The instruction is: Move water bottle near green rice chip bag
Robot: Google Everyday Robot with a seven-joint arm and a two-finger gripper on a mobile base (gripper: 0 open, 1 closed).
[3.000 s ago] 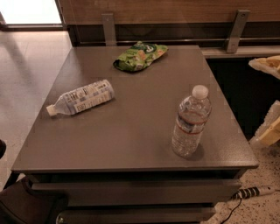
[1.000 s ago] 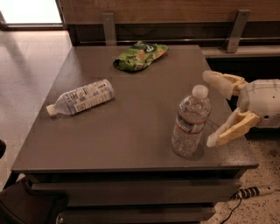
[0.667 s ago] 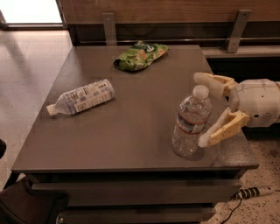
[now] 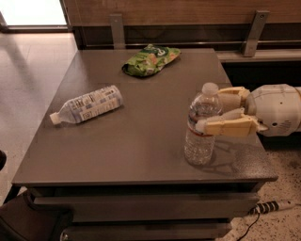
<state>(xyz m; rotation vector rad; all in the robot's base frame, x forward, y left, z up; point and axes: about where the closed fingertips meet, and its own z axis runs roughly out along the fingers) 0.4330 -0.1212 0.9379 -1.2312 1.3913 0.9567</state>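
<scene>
Dark grey-brown table [image 4: 117,155] fills most of the shot. It's sitting on a pale floor [image 4: 28,70], with a wood-panelled wall [image 4: 188,9] and a couple of metal brackets [image 4: 117,29] behind it.

So, the water bottle [image 4: 200,146] is standing upright near the front right corner of the table, with a white cap on top and a thin red-and-blue band around it. The gripper [image 4: 210,111] reaches in from the right at about the height of that band and the bottle's shoulder. Its cream-coloured end sits around the bottle's upper half, with part of it crossing in front right at the band and part tucked behind by the neck. Honestly I can't tell if it's actually squeezing the bottle or just sitting around it. The round white wrist [image 4: 277,110] hangs out past the table's right edge.

The green rice chip bag [image 4: 150,60] lies flat at the far edge of the table, roughly mid-width, well apart from the water bottle and the gripper.

The labelled bottle [image 4: 91,104], the one with the big white printed wrap, lies on its side over on the left part of the table. Its cap points toward the front left, and it's well apart from everything else.

Down on the speckled bit of floor at the lower right is a power strip [image 4: 275,205].
</scene>
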